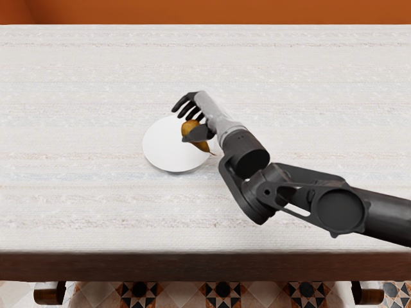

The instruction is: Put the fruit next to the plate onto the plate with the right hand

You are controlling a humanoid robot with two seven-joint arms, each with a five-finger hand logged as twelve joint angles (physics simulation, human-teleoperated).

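Plate [164, 149] near the middle of my table [90, 77], fruit [189, 128] over the plate's right side, gripped in my right hand [196, 110], my arm reaching in from the right, past the plate's right rim

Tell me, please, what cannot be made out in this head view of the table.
Fruit: partly covered by the right hand; its kind, and whether it is held or resting on the plate, cannot be told.
Plate's right rim: hidden behind the hand and forearm.
Right arm: cut off by the picture's right edge.
Left hand: out of view.
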